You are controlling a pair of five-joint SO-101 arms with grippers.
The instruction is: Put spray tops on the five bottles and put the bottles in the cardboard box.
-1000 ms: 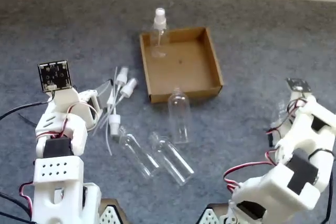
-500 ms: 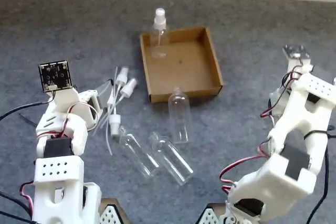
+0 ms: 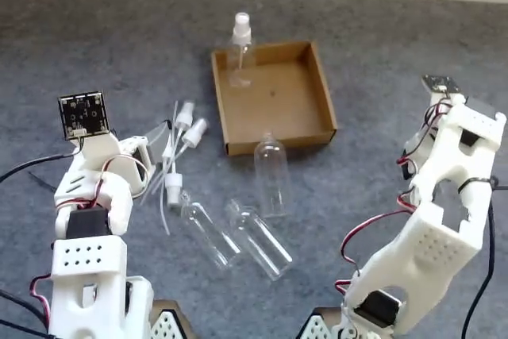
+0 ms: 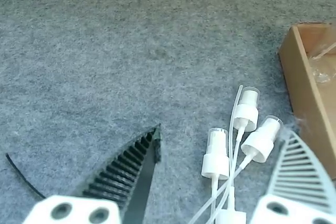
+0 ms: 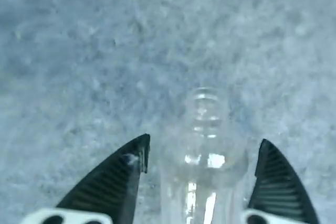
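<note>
A grey carpet-covered table (image 3: 381,61) carries everything. The white left arm (image 3: 87,220) stands at the near left and the white right arm (image 3: 444,220) at the near right. A shallow brown cardboard box (image 3: 274,142) lies at the far middle, and a clear bottle with a white spray top (image 3: 240,53) stands upright in its far left corner. Just beside the box's near wall lies a clear uncapped bottle (image 3: 271,176), its neck toward the box. Two more clear uncapped bottles (image 3: 208,232) lie side by side nearer, to its left. The right gripper (image 5: 202,148) has its black jaws spread, and another clear bottle with a threaded neck (image 5: 203,124) lies between them, a gap on each side. The left gripper (image 4: 224,132) is also spread wide, with the loose white spray tops (image 4: 245,109) and their thin tubes lying on the table ahead of and below it, left of the box.
</note>
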